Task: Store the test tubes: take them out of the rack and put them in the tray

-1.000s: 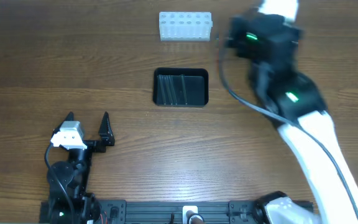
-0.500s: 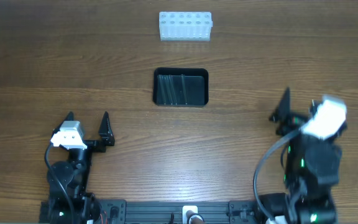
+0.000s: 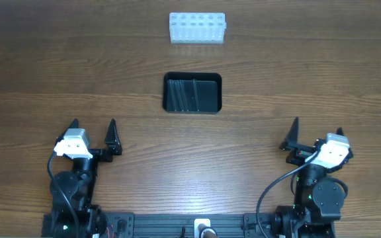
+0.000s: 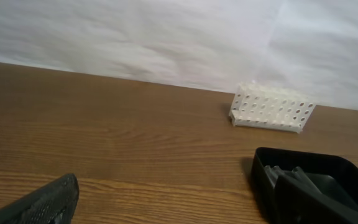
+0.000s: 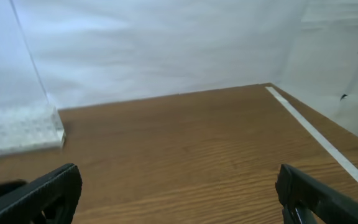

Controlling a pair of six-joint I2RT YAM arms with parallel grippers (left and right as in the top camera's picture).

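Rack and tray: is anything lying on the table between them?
No. In the top view, the stretch between the rack and the tray holds only bare wooden table.

A brown wood-grain desk (image 3: 78, 73) spreads across the whole work area, its grain running side to side. Behind its far edge hangs a plain white backdrop (image 4: 135, 37), slightly creased, which meets a second white panel (image 5: 340, 56) at the corner. Near that corner a narrow white strip (image 5: 319, 140) lies flat on the desk, running along its side edge.
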